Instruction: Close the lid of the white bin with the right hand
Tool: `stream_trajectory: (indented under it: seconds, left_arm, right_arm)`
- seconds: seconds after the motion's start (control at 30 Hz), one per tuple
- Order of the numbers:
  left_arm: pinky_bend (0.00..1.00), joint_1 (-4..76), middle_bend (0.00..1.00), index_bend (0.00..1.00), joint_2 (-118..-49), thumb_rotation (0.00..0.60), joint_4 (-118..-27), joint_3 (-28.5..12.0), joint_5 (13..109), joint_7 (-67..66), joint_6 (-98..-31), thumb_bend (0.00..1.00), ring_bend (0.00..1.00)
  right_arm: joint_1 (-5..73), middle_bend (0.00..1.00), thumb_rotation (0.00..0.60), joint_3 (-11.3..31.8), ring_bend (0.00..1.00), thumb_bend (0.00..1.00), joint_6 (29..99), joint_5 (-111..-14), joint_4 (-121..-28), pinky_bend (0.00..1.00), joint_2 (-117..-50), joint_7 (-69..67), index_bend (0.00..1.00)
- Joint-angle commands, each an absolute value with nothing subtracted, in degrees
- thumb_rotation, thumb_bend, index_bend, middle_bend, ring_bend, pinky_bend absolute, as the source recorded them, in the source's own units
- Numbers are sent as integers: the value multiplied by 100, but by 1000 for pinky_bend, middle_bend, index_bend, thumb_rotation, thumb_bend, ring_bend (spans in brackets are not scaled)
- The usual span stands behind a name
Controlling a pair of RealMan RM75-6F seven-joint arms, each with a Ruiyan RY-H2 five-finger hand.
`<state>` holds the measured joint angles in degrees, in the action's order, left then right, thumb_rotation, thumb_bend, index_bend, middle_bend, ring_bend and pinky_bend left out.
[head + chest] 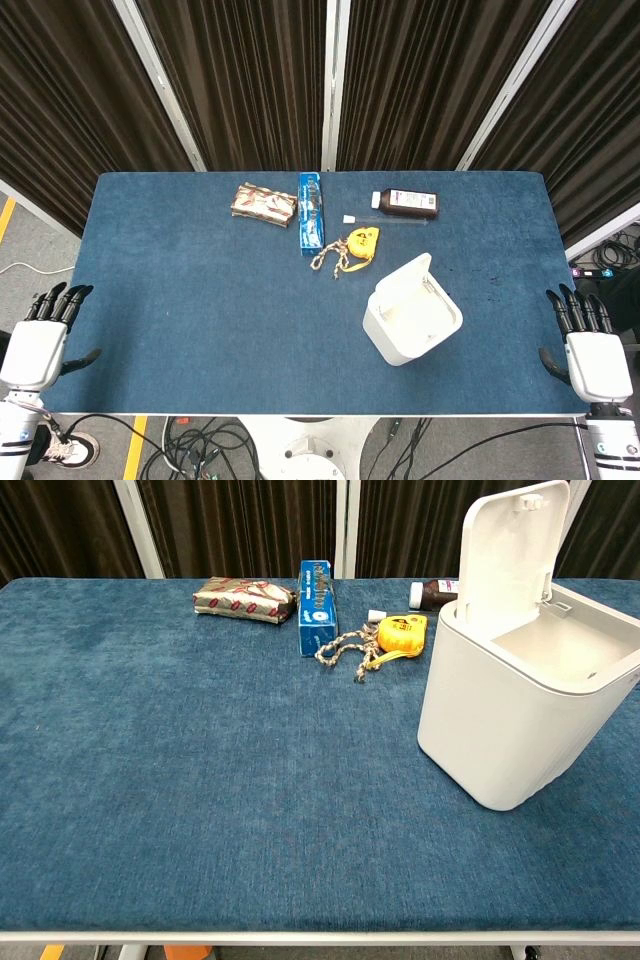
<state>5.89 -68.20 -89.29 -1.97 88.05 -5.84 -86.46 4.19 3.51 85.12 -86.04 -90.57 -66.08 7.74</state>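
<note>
The white bin stands on the blue table, right of centre near the front. Its lid is raised upright on the bin's far-left side, and the inside looks empty. My right hand hangs off the table's right edge, fingers straight and apart, holding nothing, well right of the bin. My left hand is off the left edge, likewise spread and empty. Neither hand shows in the chest view.
At the back of the table lie a patterned packet, a blue box, a yellow tape measure with a cord, and a dark bottle. Curtains hang behind.
</note>
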Motion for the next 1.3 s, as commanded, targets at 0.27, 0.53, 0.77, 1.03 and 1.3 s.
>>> stream_trajectory:
  seconds: [0.27, 0.53, 0.77, 1.03, 1.3]
  left_arm:
    - [167, 547, 136, 129, -6800, 600, -8881, -178, 8749, -474, -8637, 0, 60]
    - [167, 561, 136, 129, -6873, 600, -8817, -155, 8824, -437, -8644, 0, 60]
    - [167, 623, 136, 129, -6798, 600, -8890, -152, 8785, -434, -8493, 0, 60]
    - [168, 640, 136, 129, -6816, 600, -8945, -115, 8807, -489, -8445, 0, 60]
    - [172, 631, 136, 129, -6625, 600, -9117, -73, 8605, -534, -8242, 0, 60]
  right_arm:
    - [462, 0, 600, 366, 0, 179, 8472, -8609, -9115, 0, -6600, 819, 0]
    - [533, 0, 600, 260, 0, 863, 8302, -8747, -9189, 0, -6406, 822, 0]
    - [1013, 0, 600, 353, 0, 846, 7850, -9166, -10067, 0, -5639, 678, 0]
    - [2012, 0, 600, 923, 0, 806, 6822, -9129, -11564, 0, -4718, 1857, 0]
    - [3194, 0, 600, 1431, 0, 805, 5283, -8311, -11994, 0, -4467, 1422, 0]
